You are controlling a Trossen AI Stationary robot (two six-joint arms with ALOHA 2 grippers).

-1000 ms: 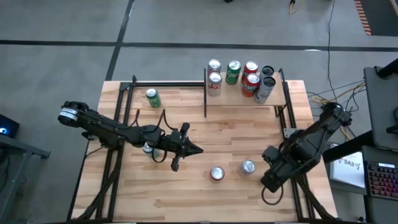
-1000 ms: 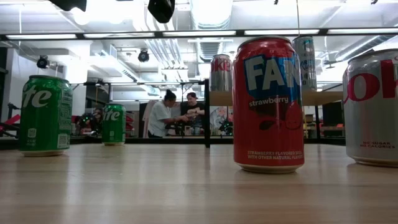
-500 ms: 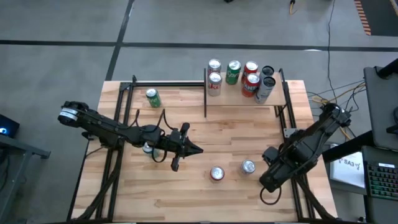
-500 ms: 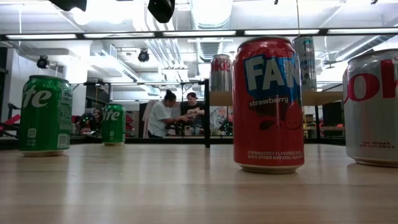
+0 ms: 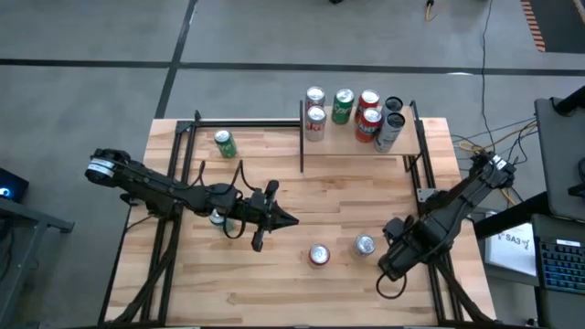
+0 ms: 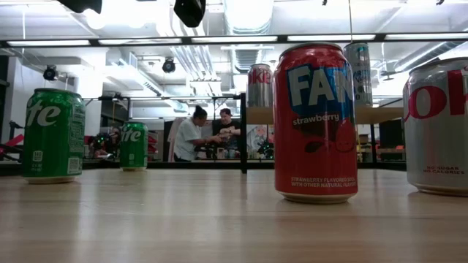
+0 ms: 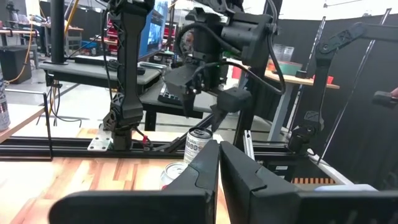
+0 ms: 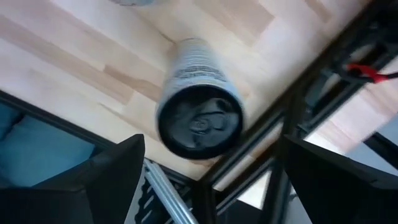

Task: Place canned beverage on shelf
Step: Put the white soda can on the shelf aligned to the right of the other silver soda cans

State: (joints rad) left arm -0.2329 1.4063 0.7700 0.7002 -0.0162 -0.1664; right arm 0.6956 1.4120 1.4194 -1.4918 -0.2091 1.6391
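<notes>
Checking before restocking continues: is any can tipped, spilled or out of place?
Nothing stands out: the red can, the silver can, the near green can and the far green can all stand upright on the table, and no spill shows.

Small light-wood shelf [image 5: 402, 146] with black posts: back crowded with upright cans, front strip bare. Red-topped can [image 5: 319, 255] and silver-topped can [image 5: 365, 245] stand mid-tabletop [image 5: 347, 196] near right pincer [image 5: 393, 265]; centre open.

Behind your table two people [image 6: 208, 134] sit at a bench in the room. To your right, a desk holds a keyboard [image 5: 559, 263]; cables [image 5: 475, 142] trail across the floor.
</notes>
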